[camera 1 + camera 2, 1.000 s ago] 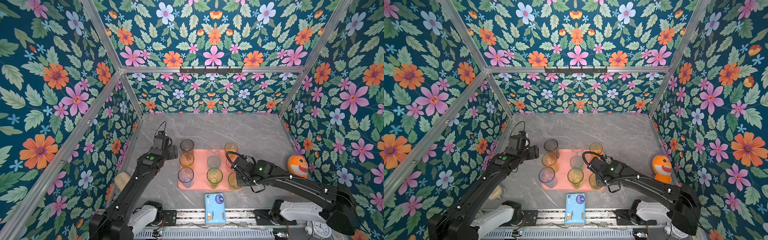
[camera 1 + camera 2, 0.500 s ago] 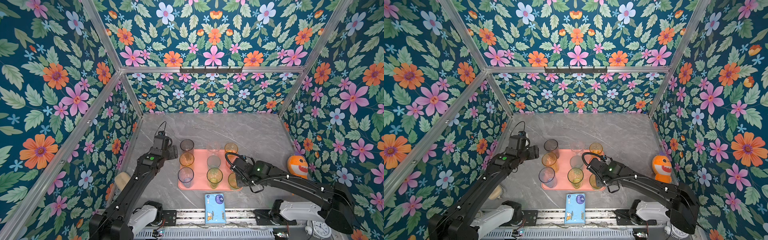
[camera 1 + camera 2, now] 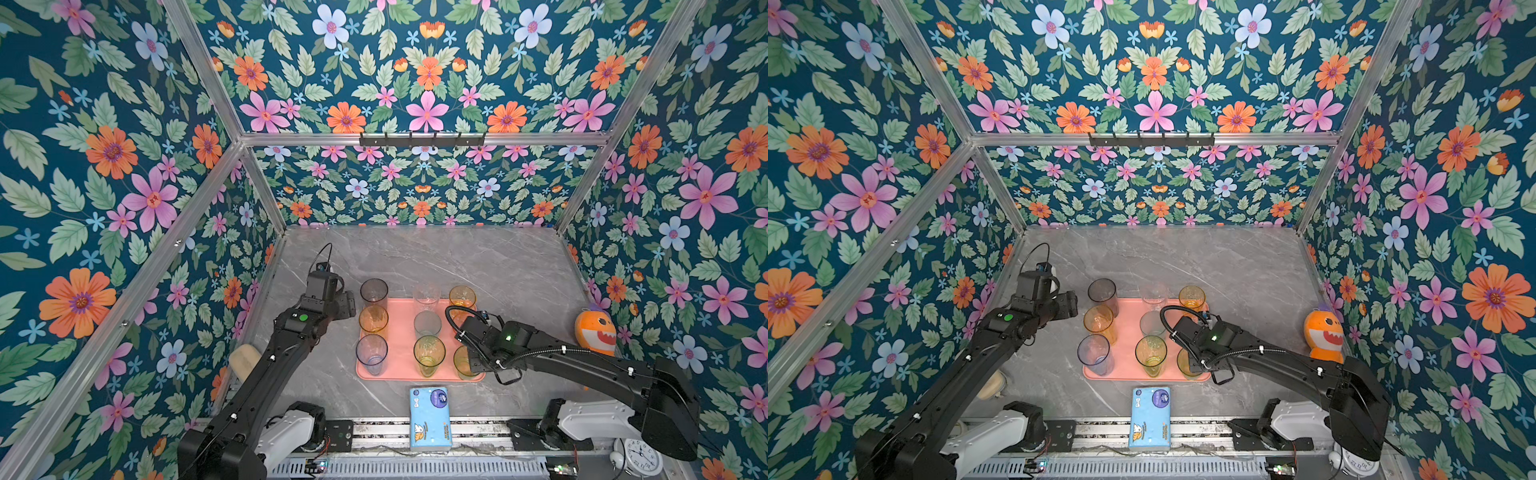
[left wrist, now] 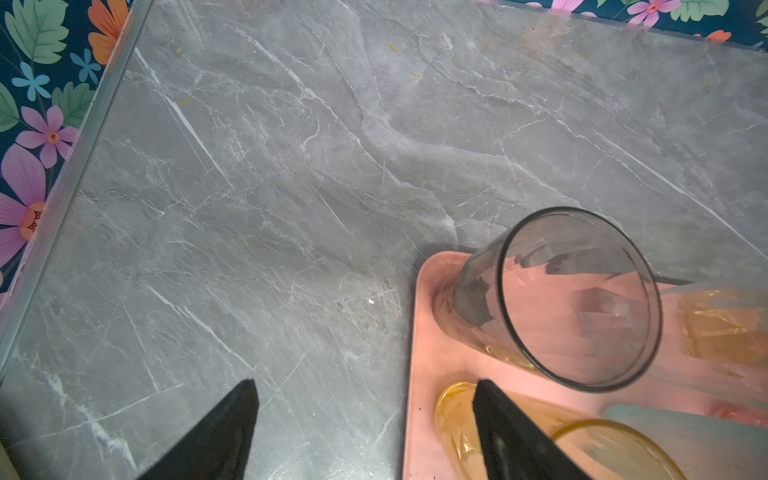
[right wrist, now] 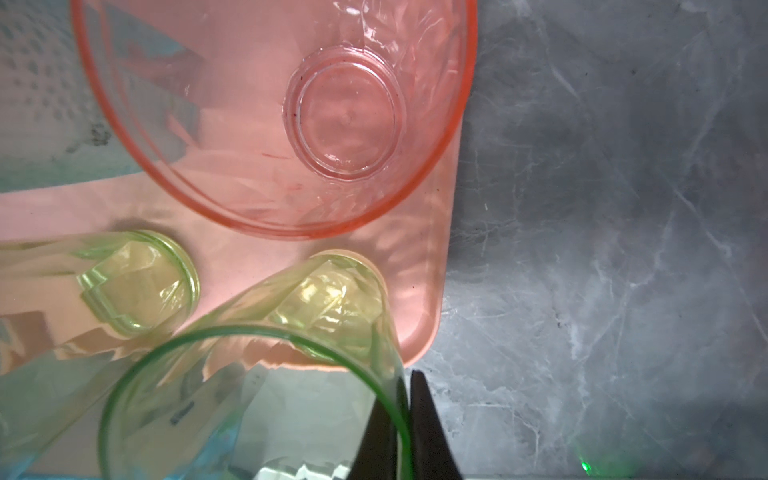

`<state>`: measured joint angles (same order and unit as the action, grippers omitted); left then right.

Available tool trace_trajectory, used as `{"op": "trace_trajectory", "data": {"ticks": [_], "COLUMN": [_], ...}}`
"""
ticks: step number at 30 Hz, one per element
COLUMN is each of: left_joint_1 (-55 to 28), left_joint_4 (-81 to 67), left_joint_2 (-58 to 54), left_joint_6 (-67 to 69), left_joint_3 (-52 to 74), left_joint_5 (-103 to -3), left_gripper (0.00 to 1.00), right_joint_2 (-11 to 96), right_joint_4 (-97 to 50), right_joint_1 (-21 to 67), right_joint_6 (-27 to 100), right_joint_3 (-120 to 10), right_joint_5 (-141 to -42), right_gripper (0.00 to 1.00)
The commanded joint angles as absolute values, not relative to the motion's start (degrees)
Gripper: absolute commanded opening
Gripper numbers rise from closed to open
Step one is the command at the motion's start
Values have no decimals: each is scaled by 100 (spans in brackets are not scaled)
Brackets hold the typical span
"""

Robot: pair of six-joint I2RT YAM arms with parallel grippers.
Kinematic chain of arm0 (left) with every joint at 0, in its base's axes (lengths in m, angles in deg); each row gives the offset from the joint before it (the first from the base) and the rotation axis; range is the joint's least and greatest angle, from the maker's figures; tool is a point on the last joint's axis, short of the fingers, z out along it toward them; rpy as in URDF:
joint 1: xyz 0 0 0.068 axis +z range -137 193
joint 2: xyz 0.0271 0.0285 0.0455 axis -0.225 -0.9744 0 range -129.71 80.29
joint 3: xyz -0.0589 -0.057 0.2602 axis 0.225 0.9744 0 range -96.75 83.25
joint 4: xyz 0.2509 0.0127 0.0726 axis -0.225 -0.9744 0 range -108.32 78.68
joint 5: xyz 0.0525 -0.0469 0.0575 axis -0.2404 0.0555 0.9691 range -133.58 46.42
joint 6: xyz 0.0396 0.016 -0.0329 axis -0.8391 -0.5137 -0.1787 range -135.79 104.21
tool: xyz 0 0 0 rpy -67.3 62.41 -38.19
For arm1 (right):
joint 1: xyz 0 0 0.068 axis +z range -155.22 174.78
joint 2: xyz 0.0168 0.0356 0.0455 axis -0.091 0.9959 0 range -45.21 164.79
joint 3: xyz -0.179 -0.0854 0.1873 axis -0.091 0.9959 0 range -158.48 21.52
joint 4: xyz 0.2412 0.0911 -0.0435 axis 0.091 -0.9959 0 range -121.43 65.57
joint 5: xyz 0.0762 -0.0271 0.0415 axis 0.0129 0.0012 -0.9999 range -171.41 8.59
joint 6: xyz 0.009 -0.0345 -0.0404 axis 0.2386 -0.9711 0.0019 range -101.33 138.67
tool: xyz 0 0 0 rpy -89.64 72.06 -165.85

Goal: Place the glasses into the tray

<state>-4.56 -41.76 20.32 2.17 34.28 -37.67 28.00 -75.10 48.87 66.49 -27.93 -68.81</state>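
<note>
While left pincer [image 4: 363, 384] hovers spread at tray [image 4: 419, 332] edge, right pincer [image 5: 406, 386] reaches low, apparently pinching green glass [image 5: 270, 353] rim.

Nine glasses [image 3: 373, 319], one tray [image 3: 401, 330], two robot arms, four odd items.

In a top view eight glasses show: one smoky grey glass [image 3: 374, 291], two amber, the left amber glass [image 3: 372, 322] and the far amber glass [image 3: 462, 296], one blue-grey glass [image 3: 371, 355], one clear glass [image 3: 426, 296], one short teal glass [image 3: 427, 324], one green glass [image 3: 429, 355], one yellow glass [image 3: 460, 363]. The ninth, one pink glass [image 5: 270, 124], shows clearly only in the right wrist view. Also one tissue pack [image 3: 430, 417], one toy shark [image 3: 594, 332], one clock [image 3: 642, 459], one beige rounded object, one left arm [image 3: 270, 374], one right arm [image 3: 582, 361].
</note>
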Motion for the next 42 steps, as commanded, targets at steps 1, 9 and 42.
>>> {"op": "trace_trajectory", "data": {"ticks": [1,9,42], "left_joint_1": [-449,-450,-450], "left_joint_4": [-4085,-4077,-3463], "left_joint_2": [2058,2038,2268], "left_joint_6": [253,258,796], "left_joint_3": [3438,3447,3241], "left_joint_5": [-3788,-3769,-3731], "left_gripper": [84,84,86], "right_joint_2": [2855,2899,2198], "right_joint_4": [-7547,-7719,-7889], "right_joint_1": [4892,4887,4333], "right_joint_6": [6773,6781,5774], "right_joint_3": [-2804,-2923,-3913], "right_joint_5": [-6735,-6693,-5761], "right_gripper": [0,14,54]}}
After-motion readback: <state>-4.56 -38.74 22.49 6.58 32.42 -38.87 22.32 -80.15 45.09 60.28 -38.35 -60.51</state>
